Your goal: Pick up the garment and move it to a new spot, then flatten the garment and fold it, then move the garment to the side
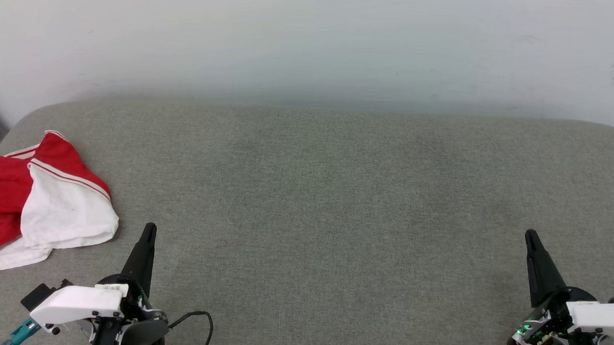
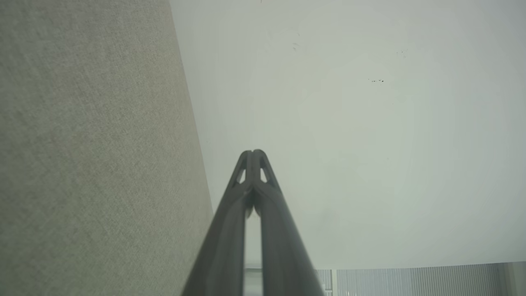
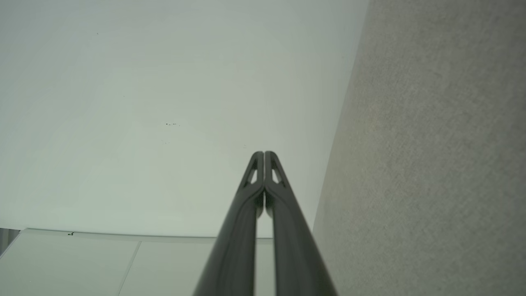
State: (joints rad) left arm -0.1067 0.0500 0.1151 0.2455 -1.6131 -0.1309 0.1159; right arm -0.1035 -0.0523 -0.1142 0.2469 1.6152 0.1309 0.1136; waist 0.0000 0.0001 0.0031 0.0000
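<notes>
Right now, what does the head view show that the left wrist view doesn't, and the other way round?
Head view's own: the garment, crumpled at the left end of the grey cushion, and the right gripper, shut. Left wrist view's own: a ribbed panel at that view's bottom edge, and the slots in the fingertips. Shared: the left gripper, shut and empty, the cushion and the pale wall.

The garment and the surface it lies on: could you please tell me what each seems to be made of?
The garment: thin, soft, matte fabric, probably a light knit; it slumps in loose folds, red with a white panel and striped trim. The surface: grey, matte woven cloth with a fine visible weave; rounded corners hint at padding, unconfirmed.
</notes>
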